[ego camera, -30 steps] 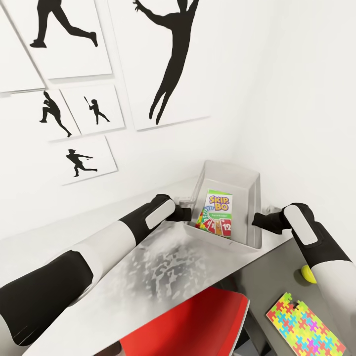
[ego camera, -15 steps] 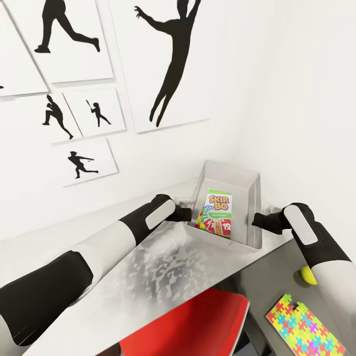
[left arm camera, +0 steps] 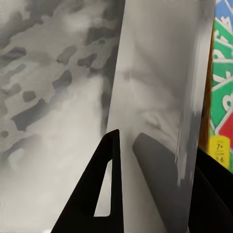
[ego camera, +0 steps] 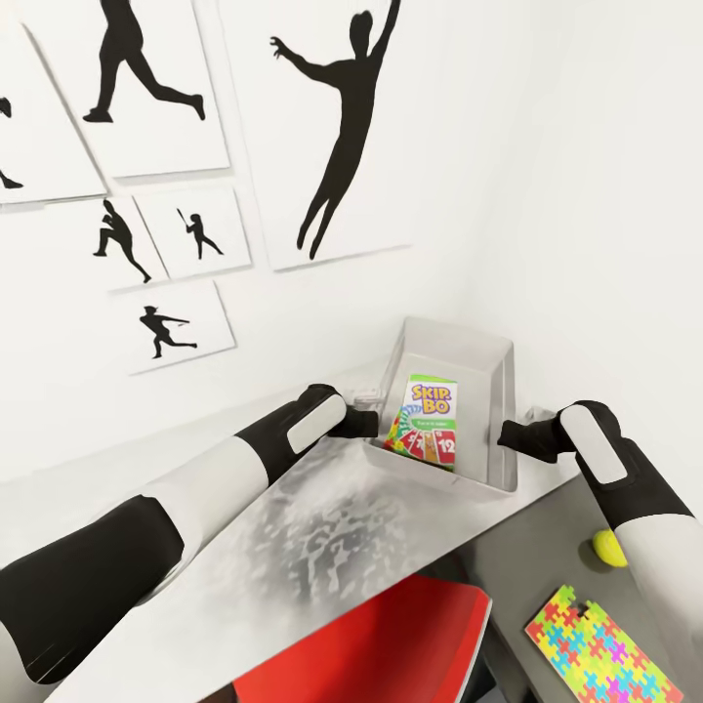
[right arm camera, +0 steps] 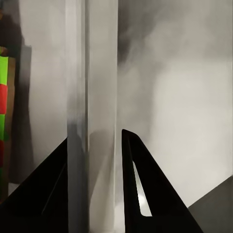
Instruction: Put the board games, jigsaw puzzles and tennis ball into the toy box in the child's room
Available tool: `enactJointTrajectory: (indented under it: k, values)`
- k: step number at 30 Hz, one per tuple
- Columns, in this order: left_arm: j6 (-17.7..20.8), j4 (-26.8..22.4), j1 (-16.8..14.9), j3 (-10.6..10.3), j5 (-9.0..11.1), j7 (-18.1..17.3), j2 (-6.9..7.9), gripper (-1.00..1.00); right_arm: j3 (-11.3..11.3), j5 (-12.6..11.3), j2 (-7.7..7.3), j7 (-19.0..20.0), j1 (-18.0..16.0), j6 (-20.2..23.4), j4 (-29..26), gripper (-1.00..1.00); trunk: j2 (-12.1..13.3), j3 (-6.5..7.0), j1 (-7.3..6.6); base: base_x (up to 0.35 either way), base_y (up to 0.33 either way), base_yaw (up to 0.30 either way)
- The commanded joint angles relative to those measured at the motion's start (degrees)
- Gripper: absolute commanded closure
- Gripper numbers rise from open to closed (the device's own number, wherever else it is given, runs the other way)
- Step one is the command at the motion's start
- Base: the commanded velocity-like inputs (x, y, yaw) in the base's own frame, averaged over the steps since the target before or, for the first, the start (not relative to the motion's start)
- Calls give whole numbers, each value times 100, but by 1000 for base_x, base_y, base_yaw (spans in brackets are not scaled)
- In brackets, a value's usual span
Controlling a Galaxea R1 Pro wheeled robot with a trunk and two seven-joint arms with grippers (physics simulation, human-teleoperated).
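The long desk with a pale grey mottled top meets a dark grey end section. A shallow, semi-clear grey tray-like bin sits at the corner, possibly lifted slightly. On the dark section lie a small yellow-green ball and a bright multicoloured jigsaw sheet.

The wall pictures sit lower in the head view, so the camera probably tilted; the jigsaw puzzle appears slightly lower too.
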Motion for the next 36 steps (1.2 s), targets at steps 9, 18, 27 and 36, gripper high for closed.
enactJointTrajectory:
  k: [9,18,27,36]
  values:
    - [-35,-11,-8,-16,209,29,-4,100,13,-168,-1,-53,-6,4,-8,100,-12,74,4,-80,0,0]
    - [-29,-11,-8,-16,211,28,-4,100,13,-168,-8,-55,-6,4,-9,100,-12,126,4,-193,0,0]
    - [-34,-12,-8,-16,212,30,-4,100,13,-168,-6,-52,-6,4,-10,100,-12,128,4,-135,0,0]
    - [-31,-11,-8,-16,208,30,-4,100,13,-168,-3,-51,-6,4,-8,100,-12,128,4,-130,99,0]
